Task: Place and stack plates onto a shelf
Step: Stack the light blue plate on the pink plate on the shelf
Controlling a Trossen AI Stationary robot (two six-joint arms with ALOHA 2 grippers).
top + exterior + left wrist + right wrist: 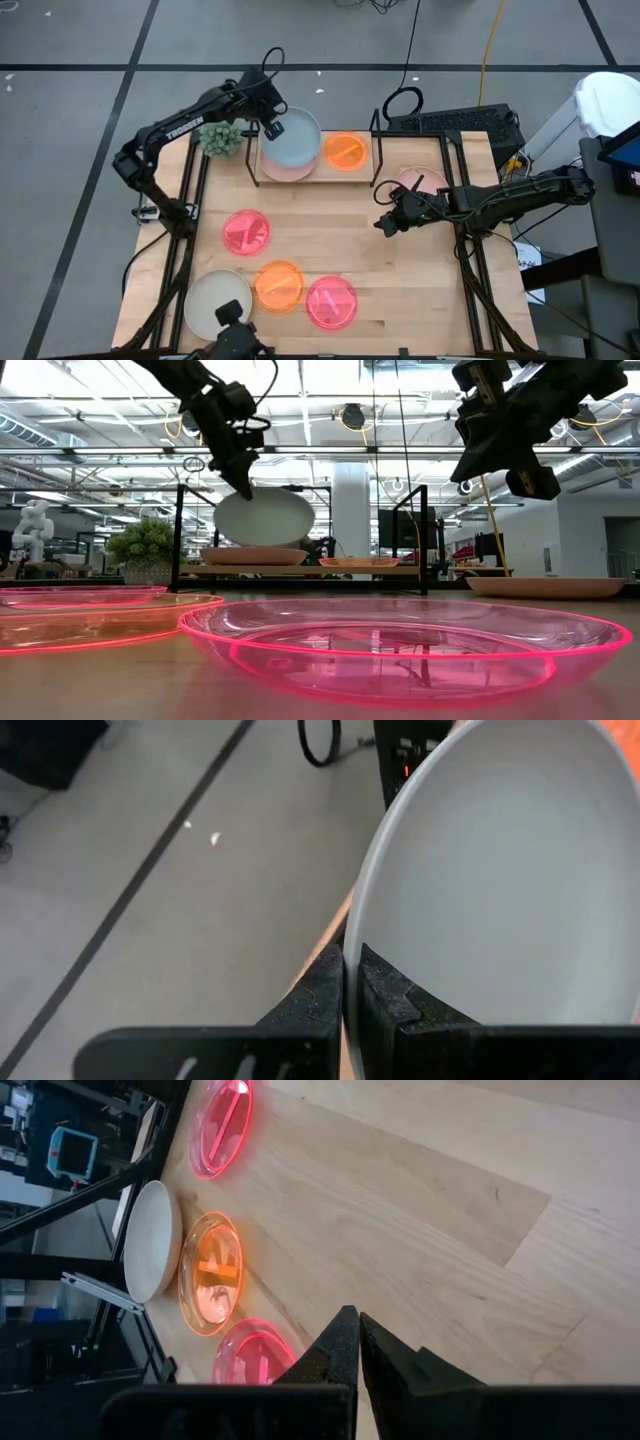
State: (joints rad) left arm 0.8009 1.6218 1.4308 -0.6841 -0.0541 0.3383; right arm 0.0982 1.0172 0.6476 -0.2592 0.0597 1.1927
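The left gripper (272, 126), in the upper centre-left of the high view, is clamped on the rim of a round matte light blue plate (294, 138); in the left wrist view its fingers (322, 988) pinch the plate edge (500, 880) between them. The low view shows this plate (265, 518) tilted above a round matte pale pink plate (254, 556) that rests on the small low shelf (310, 175) of light wood board between black wire end frames. A smaller translucent neon orange plate (346, 151) lies on the same shelf, just beside the blue one. The right gripper (385, 224) hovers over bare tabletop at centre right, jaws closed on nothing, as the right wrist view shows (351, 1342). Behind it a second pale pink plate (420, 184) lies near the table's right edge. On the lower left of the table lie a neon pink plate (245, 231), a round cream plate (210, 299), a neon orange plate (279, 284) and another neon pink plate (331, 302).
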